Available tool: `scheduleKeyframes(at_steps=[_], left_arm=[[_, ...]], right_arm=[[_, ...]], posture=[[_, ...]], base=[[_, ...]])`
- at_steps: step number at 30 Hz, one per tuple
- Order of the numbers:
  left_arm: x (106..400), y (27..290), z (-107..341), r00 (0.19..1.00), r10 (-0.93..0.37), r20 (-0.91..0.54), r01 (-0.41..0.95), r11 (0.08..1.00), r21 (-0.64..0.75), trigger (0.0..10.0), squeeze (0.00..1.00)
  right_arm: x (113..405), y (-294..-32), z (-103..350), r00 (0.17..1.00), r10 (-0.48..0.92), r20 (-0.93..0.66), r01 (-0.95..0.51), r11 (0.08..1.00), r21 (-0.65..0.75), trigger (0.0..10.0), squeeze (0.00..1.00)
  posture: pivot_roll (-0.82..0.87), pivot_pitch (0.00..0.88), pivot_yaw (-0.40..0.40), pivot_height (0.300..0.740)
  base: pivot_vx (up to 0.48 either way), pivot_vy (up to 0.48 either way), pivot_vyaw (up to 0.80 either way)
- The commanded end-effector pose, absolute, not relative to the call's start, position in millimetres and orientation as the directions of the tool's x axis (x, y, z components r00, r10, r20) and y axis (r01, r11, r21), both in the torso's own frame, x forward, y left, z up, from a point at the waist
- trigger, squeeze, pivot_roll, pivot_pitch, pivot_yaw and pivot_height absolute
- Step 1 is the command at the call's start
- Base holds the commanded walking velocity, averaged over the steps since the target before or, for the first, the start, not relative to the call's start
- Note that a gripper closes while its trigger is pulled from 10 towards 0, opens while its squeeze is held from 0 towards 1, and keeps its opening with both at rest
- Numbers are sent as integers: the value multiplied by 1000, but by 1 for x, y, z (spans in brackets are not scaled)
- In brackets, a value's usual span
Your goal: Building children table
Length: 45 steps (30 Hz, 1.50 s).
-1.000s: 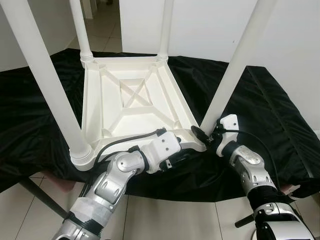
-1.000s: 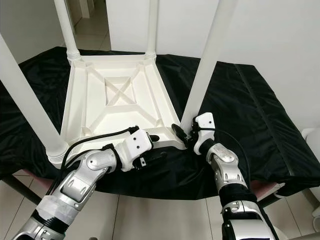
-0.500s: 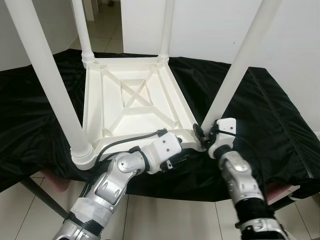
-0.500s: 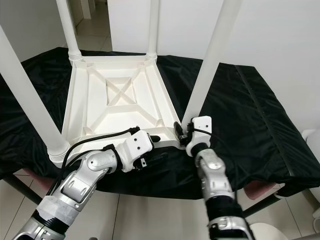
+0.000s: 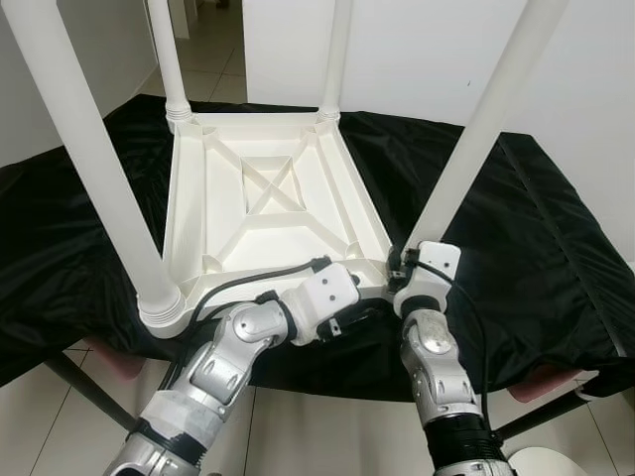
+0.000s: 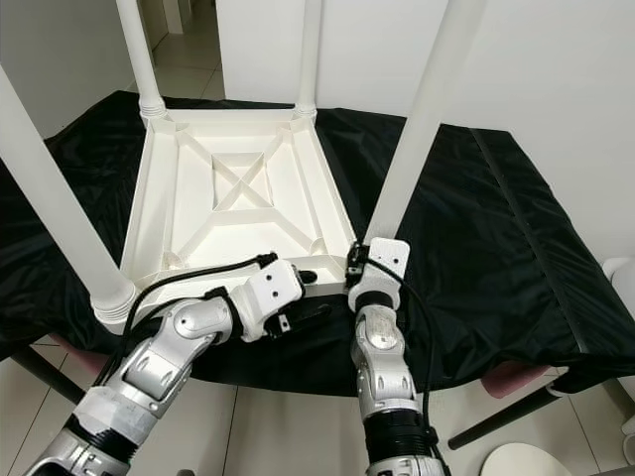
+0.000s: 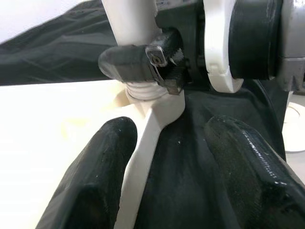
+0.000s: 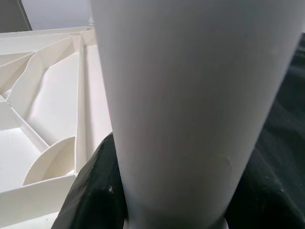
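A white plastic children's table (image 5: 268,198) lies upside down on a black cloth, with its legs pointing up. My right gripper (image 5: 400,266) is shut on the base of the near-right leg (image 5: 476,139), where it meets the table's corner. In the right wrist view its black fingers (image 8: 90,191) hug that leg (image 8: 190,95). My left gripper (image 5: 359,309) is open at the table's near edge. In the left wrist view its two fingers (image 7: 95,191) straddle the thin white rim (image 7: 147,143), just short of the right gripper's finger (image 7: 136,62).
The black cloth (image 5: 536,228) covers a low platform whose front edge lies just under both arms. The near-left leg (image 5: 89,169) rises close to my left arm. Two far legs (image 5: 171,59) stand at the back. Tiled floor (image 5: 317,436) lies below, with a white round object (image 6: 516,461) at lower right.
My right forearm has swung in from the right to directly below the near-right leg, the wrist turning around the leg while the gripper stays on its base. The left arm has not moved.
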<state>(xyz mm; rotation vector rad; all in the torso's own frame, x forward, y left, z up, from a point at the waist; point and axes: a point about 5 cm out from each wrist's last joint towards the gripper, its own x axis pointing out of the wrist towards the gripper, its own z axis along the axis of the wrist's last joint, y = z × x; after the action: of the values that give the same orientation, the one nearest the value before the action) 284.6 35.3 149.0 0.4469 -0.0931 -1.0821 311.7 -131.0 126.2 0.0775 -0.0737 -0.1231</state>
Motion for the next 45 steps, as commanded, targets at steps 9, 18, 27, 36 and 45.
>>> scheduleKeyframes(at_steps=[9,18,27,36,45], left_arm=[[285,33,149,482,-865,-135,824,396,406,10000,0],[285,35,148,486,-863,-137,823,400,404,10000,0],[288,37,149,479,-866,-145,824,387,413,10000,0],[287,36,149,469,-870,-150,829,376,414,10000,0],[288,37,149,481,-863,-154,820,381,427,10000,0]], right_arm=[[304,-135,129,992,-84,98,74,992,103,10000,1000],[298,-153,129,988,112,108,-119,991,64,10000,1000],[306,-170,124,942,330,62,-329,944,-21,10000,0],[321,-176,127,895,446,30,-441,891,-104,10000,0],[332,-174,126,857,514,-19,-511,846,-151,4314,0]], posture=[[29,0,-67,740],[28,0,-60,740],[21,0,-34,740],[28,0,-30,740],[42,0,-46,740]], base=[[0,0,0],[0,0,0],[0,0,0],[0,0,0],[0,0,0]])
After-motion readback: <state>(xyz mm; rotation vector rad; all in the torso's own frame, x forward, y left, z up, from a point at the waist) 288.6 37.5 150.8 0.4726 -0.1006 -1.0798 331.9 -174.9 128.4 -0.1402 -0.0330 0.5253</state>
